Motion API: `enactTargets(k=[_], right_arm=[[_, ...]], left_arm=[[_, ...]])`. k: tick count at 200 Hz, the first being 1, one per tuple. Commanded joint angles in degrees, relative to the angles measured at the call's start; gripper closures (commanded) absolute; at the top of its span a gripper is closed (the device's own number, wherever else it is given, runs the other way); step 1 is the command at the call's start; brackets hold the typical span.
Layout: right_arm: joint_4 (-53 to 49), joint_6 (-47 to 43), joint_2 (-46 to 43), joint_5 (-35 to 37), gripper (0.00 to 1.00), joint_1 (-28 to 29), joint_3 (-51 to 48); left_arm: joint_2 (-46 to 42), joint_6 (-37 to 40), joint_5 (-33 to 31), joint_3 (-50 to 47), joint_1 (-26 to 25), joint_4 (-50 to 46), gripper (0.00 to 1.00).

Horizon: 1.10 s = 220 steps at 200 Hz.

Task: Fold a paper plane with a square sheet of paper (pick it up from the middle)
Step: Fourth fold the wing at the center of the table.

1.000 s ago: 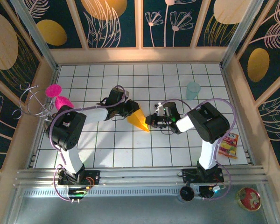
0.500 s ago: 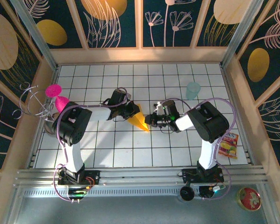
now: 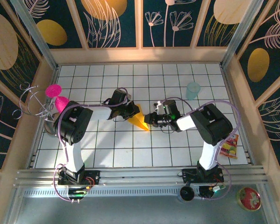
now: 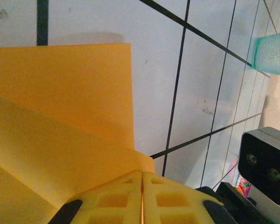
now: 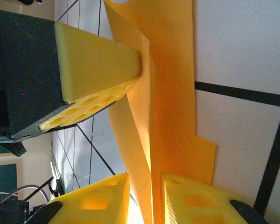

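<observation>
Your orange paper (image 3: pixel 139 119) is folded into a pointy shape with a raised crease. It sits left of the blue-green cup (image 3: pixel 193 90), well apart from it and a bit nearer to you. Your left gripper (image 3: pixel 130 111) pinches its wide end tight, your right gripper (image 3: pixel 151 120) stands a little spread around the raised fold, and bare tiles (image 3: pixel 177 140) lie between paper and cup.

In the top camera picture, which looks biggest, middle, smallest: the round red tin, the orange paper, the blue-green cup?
1. round red tin
2 and 3. orange paper and blue-green cup look about alike; part of the paper is covered, so no ranking.
</observation>
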Motion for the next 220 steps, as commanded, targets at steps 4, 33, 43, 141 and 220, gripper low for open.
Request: enactTargets(k=[4, 33, 43, 141, 220], right_arm=[[-4.1, -2.1, -2.8, 0.0, 0.75, -0.5, -1.0], [-6.3, -2.9, -4.1, -0.1, 0.77, -0.5, -2.2], [-7.3, -3.4, -4.6, 0.0, 0.77, -0.5, -2.4], [-10.8, -4.5, -2.1, 1.3, 0.87, -0.1, -1.9], [-14.5, -5.2, -4.5, 3.9, 0.79, -0.1, -0.6]], left_arm=[[0.9, 1.3, 0.4, 1.4, 0.0, -0.9, 0.91], [0.9, 1.4, 0.5, 1.3, 0.0, -1.0, 0.91], [0.8, 1.4, 0.4, 1.2, 0.0, -1.1, 0.91], [0.9, 1.3, 0.7, 0.2, 0.0, -0.4, 0.91], [2.0, 1.9, 1.6, 0.8, 0.1, -0.3, 0.91]])
